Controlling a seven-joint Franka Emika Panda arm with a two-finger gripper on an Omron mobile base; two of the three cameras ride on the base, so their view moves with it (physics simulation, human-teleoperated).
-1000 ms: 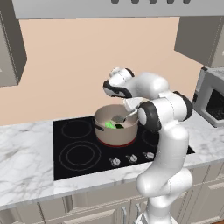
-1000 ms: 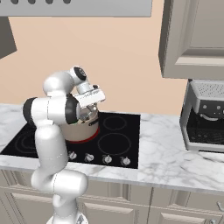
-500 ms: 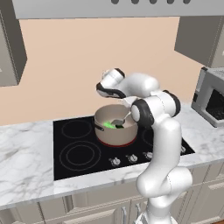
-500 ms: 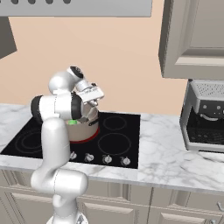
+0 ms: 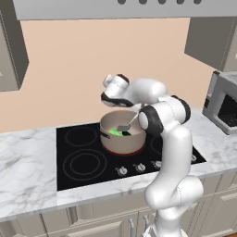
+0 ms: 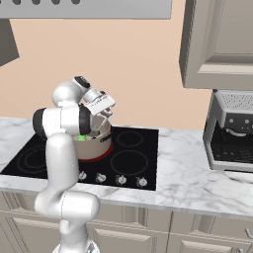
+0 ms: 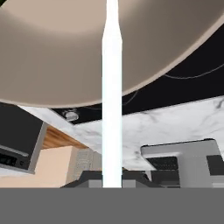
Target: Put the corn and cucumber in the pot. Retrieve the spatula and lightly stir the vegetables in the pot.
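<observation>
Hand view: the spatula (image 7: 112, 92) handle runs straight up the middle of the picture from between the finger tips, so the gripper (image 7: 112, 181) is clamped on the handle's far end. The handle crosses the pale rim of the pot (image 7: 52, 94) and passes on over its inside.

In the left base view the spatula (image 5: 126, 126) slants down from the gripper (image 5: 137, 114) into the pot (image 5: 121, 144); its grey head sits low inside, just beside the cucumber (image 5: 115, 132), which lies on the pot's floor. You cannot make out the corn in these pictures. The pot stands between the left and right burners of the stove (image 5: 81, 155). In the right base view the gripper (image 6: 105, 116) hangs above the pot (image 6: 94, 148), on its right side.

The step in hand appears to be the stir.

1. Hold the grip closed. The handle is thin and held at its end, so any slackening will probably let it pivot or drop.
2. Move the head in small, slow sweeps across the pot floor. Nudge the cucumber; do not pin it against the wall.
3. Keep the handle off the rim. A hard press there could lever the pot sideways on the smooth glass.
4. Keep the head below the rim, so that nothing is flicked out.
</observation>
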